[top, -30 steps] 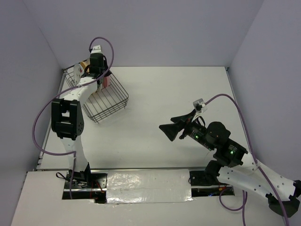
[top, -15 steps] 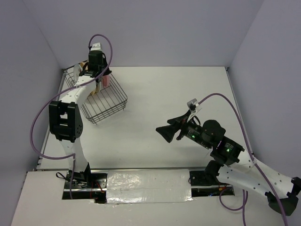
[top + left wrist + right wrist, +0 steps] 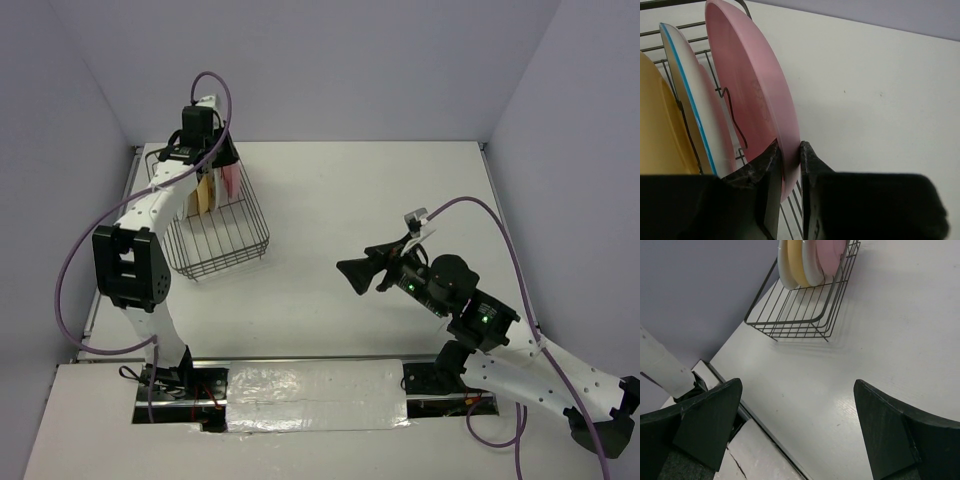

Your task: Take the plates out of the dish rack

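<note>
The left gripper was closed narrowly on the upper rim of the pink plate, one finger on each face. That plate stood on edge at the outer end of the wire dish rack, at the far left of the table.

The plate looked rigid, light and smooth-faced, so it would likely be slick between hard fingers. With a pinch at one point of the rim, it could pivot as it came free. A firmer bite further in from the edge would probably steady it. It would need to rise straight up to clear the divider wires. Whether it was ceramic or plastic could not be told, so it was best treated as breakable.

3 plates showed in the left wrist view: 1 pink, 1 white plate with a blue rim, and 1 yellow-orange plate, all upright in 1 rack.

The right gripper was spread wide and held nothing, well apart from the rack.
</note>
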Motion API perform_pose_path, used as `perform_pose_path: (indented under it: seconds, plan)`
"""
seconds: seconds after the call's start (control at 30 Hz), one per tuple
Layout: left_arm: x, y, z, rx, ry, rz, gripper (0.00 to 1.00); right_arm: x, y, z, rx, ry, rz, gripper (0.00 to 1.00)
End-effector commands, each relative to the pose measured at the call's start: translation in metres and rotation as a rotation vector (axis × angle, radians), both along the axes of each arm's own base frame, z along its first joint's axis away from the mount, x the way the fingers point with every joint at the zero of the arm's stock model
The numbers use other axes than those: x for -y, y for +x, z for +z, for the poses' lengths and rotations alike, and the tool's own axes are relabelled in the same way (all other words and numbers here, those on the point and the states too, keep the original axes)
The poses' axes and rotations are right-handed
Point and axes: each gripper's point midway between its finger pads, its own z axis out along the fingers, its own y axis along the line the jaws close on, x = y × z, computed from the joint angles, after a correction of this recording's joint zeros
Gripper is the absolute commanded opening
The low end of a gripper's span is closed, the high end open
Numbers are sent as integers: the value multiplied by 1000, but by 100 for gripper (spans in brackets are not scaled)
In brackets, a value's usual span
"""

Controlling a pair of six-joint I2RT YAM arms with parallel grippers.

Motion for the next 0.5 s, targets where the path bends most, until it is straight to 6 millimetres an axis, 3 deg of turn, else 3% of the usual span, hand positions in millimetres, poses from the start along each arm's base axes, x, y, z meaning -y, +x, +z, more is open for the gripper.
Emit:
perform_pose_path:
  seconds: [0.0, 0.37, 0.4, 0.47]
  plan:
    - [8, 2, 163, 436, -37, -34, 0, 8, 7, 23, 51, 21, -55, 100]
    - [-17, 31, 132, 396, -67, 68, 0, 16, 5, 29, 71, 37, -70, 100]
    - [-16, 34, 140, 433, -110, 67, 0, 16, 4, 30, 71, 40, -69, 100]
    - [-21, 36, 138, 424, -149, 61, 0, 17, 4, 31, 74, 39, -70, 100]
